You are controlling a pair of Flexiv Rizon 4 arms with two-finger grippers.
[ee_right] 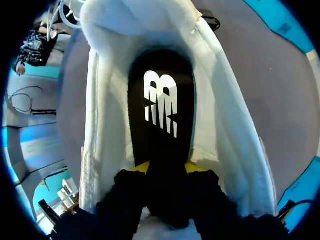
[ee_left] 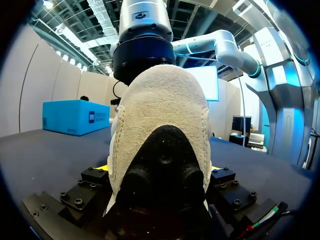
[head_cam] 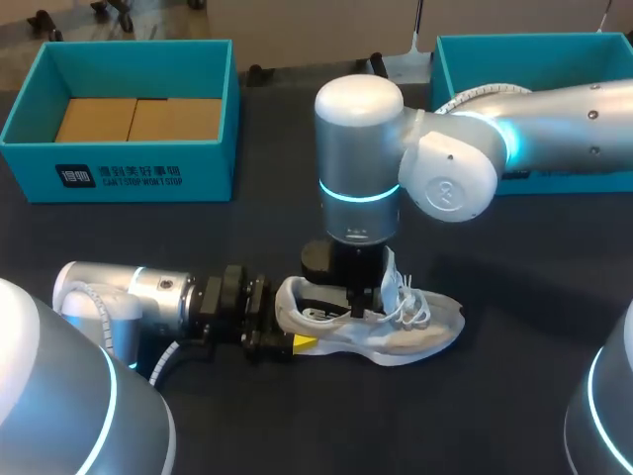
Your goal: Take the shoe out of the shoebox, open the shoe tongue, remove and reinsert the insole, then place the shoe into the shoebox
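Observation:
A white shoe (head_cam: 396, 332) stands upright on the dark table, toe to the right. My left gripper (head_cam: 297, 341) comes in level from the left and is shut on its heel. In the left wrist view the heel (ee_left: 160, 115) fills the space between the left gripper's (ee_left: 157, 167) fingers, a yellow tip tight against each side. My right gripper (head_cam: 361, 302) points straight down into the shoe's mouth. In the right wrist view a black insole (ee_right: 160, 100) with a white logo lies inside the shoe (ee_right: 220, 130). Its near end is pinched between the right gripper's (ee_right: 169, 167) yellow tips.
A teal shoebox (head_cam: 129, 168) with a cardboard floor stands open at the back left. A second teal box (head_cam: 514, 42) sits at the back right, partly behind my right arm.

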